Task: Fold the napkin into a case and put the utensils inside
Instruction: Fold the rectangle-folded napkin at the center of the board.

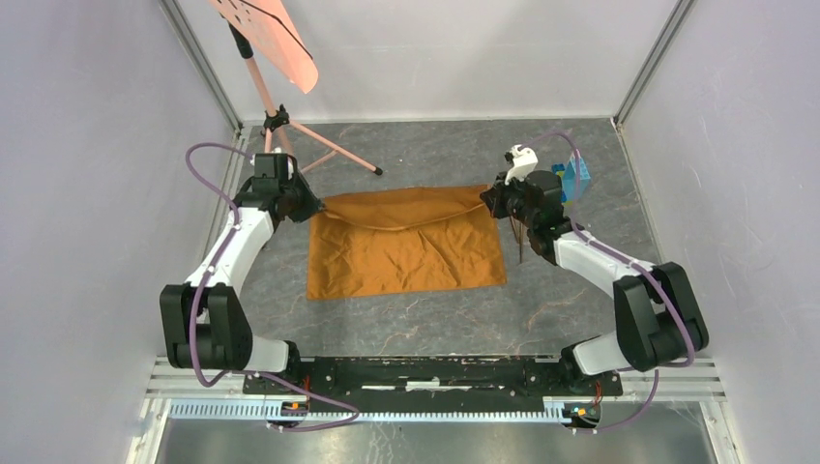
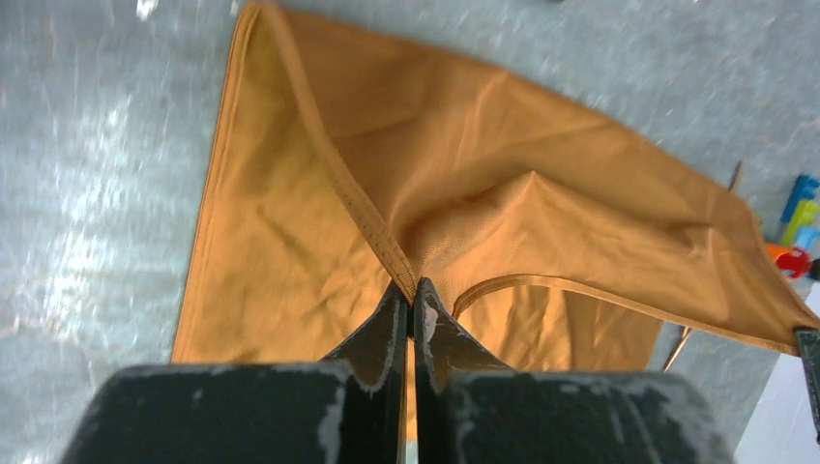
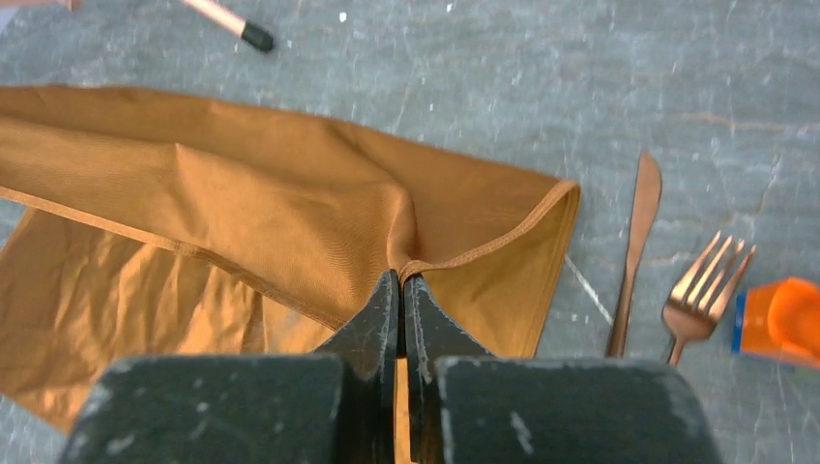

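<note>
The orange-brown napkin (image 1: 406, 246) lies on the grey table, its far edge lifted and sagging between both grippers. My left gripper (image 1: 317, 206) is shut on the napkin's far left corner; the left wrist view shows the hem (image 2: 382, 237) pinched at the fingertips (image 2: 414, 290). My right gripper (image 1: 491, 198) is shut on the far right corner, seen in the right wrist view (image 3: 401, 278). The copper knife (image 3: 633, 251) and fork (image 3: 701, 295) lie side by side on the table just right of the napkin (image 3: 242, 213), largely hidden under the right arm in the top view.
A salmon-pink sheet on a tripod stand (image 1: 276, 58) stands at the back left, one foot (image 1: 377, 171) near the napkin's far edge. Colourful toy bricks (image 1: 574, 179) sit behind the right gripper, also in the right wrist view (image 3: 778, 319). Enclosure walls stand on both sides.
</note>
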`<state>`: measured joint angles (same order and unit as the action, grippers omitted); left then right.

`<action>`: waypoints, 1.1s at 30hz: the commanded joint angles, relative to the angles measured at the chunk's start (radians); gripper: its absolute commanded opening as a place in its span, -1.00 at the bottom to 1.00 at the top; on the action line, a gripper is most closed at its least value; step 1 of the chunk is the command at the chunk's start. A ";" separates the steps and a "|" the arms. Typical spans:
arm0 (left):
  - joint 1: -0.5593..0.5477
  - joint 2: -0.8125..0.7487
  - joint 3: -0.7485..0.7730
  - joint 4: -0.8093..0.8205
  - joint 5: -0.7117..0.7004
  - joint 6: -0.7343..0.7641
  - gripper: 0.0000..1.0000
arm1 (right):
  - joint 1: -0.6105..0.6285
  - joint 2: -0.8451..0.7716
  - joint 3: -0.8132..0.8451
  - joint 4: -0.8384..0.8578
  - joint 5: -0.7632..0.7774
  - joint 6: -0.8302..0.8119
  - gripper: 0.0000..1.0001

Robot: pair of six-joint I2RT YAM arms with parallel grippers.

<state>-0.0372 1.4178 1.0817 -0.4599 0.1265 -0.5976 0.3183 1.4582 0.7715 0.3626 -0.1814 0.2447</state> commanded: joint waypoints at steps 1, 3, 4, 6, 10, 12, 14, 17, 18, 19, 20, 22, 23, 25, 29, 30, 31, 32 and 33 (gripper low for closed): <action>0.008 -0.088 -0.104 -0.044 0.046 0.035 -0.95 | -0.002 -0.091 -0.082 -0.025 -0.032 -0.023 -1.00; 0.010 -0.106 -0.146 -0.053 0.048 0.042 -0.95 | -0.001 -0.127 -0.130 -0.029 -0.033 -0.026 -1.00; 0.010 -0.111 -0.161 -0.064 0.048 0.045 -0.96 | -0.001 -0.142 -0.149 -0.030 -0.033 -0.026 -1.00; 0.010 -0.124 -0.189 -0.071 0.055 0.045 -0.95 | 0.000 -0.172 -0.187 -0.036 -0.046 -0.027 -1.00; 0.010 -0.168 -0.256 -0.061 0.045 0.025 -0.96 | 0.002 -0.241 -0.273 -0.051 -0.035 -0.028 -1.00; 0.010 -0.180 -0.274 -0.063 0.048 0.020 -0.95 | 0.002 -0.270 -0.310 -0.057 -0.033 -0.032 -1.00; 0.010 -0.192 -0.285 -0.072 0.040 0.022 -0.95 | 0.002 -0.300 -0.343 -0.055 -0.032 -0.033 -1.00; 0.010 -0.201 -0.293 -0.090 0.025 0.032 -0.96 | 0.001 -0.331 -0.378 -0.050 -0.035 -0.033 -1.00; 0.010 -0.206 -0.294 -0.099 0.020 0.035 -0.96 | 0.001 -0.336 -0.379 -0.058 -0.033 -0.036 -1.00; 0.010 -0.213 -0.297 -0.107 0.014 0.035 -0.96 | 0.001 -0.340 -0.380 -0.069 -0.033 -0.037 -1.00; 0.010 -0.220 -0.300 -0.114 0.012 0.037 -0.95 | 0.002 -0.346 -0.382 -0.077 -0.034 -0.039 -1.00; 0.010 -0.239 -0.306 -0.135 -0.004 0.034 -0.96 | 0.002 -0.364 -0.395 -0.086 -0.041 -0.038 -1.00; 0.010 -0.248 -0.311 -0.142 -0.009 0.030 -0.96 | 0.002 -0.375 -0.400 -0.090 -0.044 -0.035 -1.00; 0.010 -0.270 -0.321 -0.153 -0.020 0.025 -0.96 | 0.002 -0.394 -0.408 -0.105 -0.052 -0.032 -1.00; 0.010 -0.318 -0.336 -0.171 -0.060 0.018 -0.96 | 0.001 -0.444 -0.417 -0.146 -0.055 -0.033 -1.00; 0.010 -0.323 -0.340 -0.174 -0.063 0.016 -0.96 | 0.002 -0.456 -0.424 -0.153 -0.055 -0.031 -1.00; 0.010 -0.325 -0.343 -0.175 -0.066 0.011 -0.96 | 0.002 -0.468 -0.432 -0.158 -0.056 -0.030 -1.00; 0.010 -0.324 -0.346 -0.175 -0.066 0.005 -0.96 | 0.002 -0.473 -0.442 -0.158 -0.056 -0.028 -1.00; 0.010 -0.319 -0.349 -0.179 -0.069 -0.003 -0.96 | 0.002 -0.476 -0.454 -0.157 -0.057 -0.027 -1.00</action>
<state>-0.0338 1.1152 0.7448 -0.6250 0.0948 -0.5976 0.3187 1.0161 0.3508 0.2146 -0.2283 0.2214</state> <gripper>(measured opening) 0.044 0.018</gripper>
